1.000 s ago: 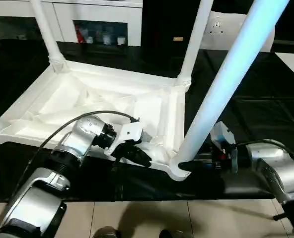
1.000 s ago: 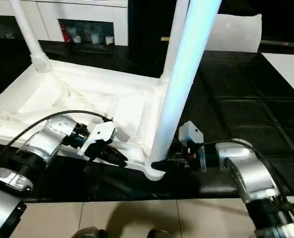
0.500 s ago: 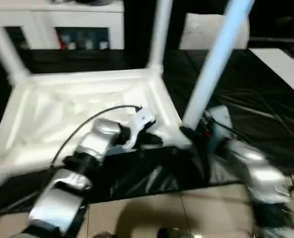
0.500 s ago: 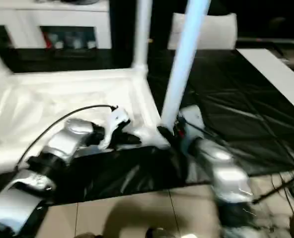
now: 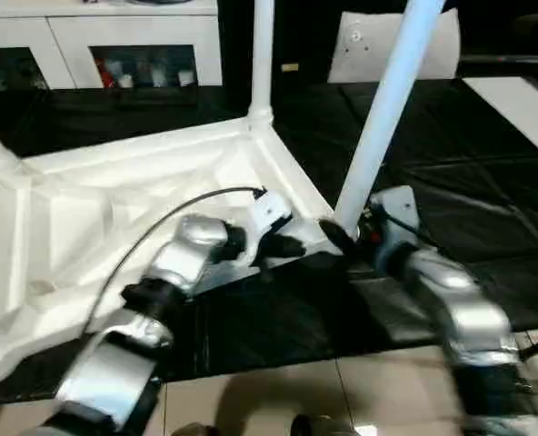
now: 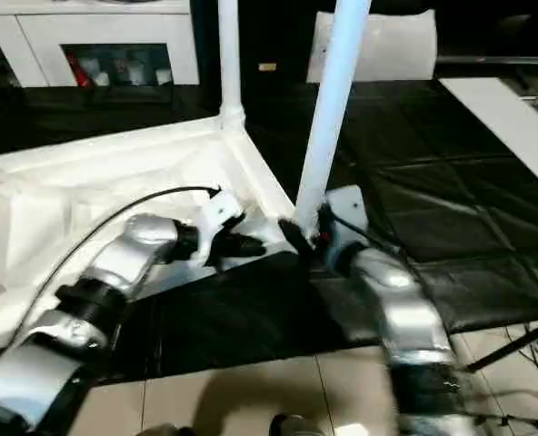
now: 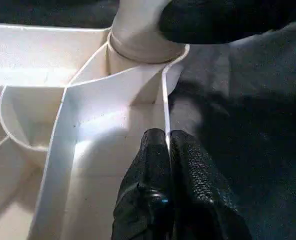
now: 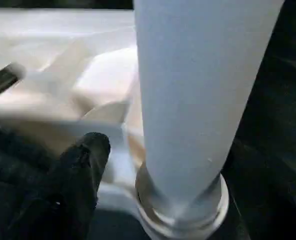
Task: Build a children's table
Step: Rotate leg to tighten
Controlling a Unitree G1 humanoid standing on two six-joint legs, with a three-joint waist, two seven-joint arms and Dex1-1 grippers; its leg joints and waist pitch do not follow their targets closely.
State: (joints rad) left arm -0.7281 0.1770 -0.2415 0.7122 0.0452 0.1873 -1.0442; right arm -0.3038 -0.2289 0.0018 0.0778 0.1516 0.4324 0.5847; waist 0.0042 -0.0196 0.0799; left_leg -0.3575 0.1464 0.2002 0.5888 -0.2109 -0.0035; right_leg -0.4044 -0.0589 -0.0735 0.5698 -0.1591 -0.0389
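Lying upside down on a black mat point(image 5: 278, 313), the children's table point(image 5: 96, 204) shows its ribbed underside, and its legs rise from the corner sockets. Along the table's near rim, the left pincer point(image 7: 168, 165) has its two black fingers point(image 7: 150, 165) pressed together on the thin white rim wall, pinching it close to the near right corner. At that corner, one leg point(image 5: 383, 113) stands up out of its round socket point(image 8: 180, 212). The right pincer point(image 5: 334, 238) sits at the base of this leg, just beside the socket, with one black finger point(image 8: 78, 170) showing next to the leg; whether it is spread or clamped on the leg cannot be told. Behind the table stands a white cabinet point(image 5: 114, 41).
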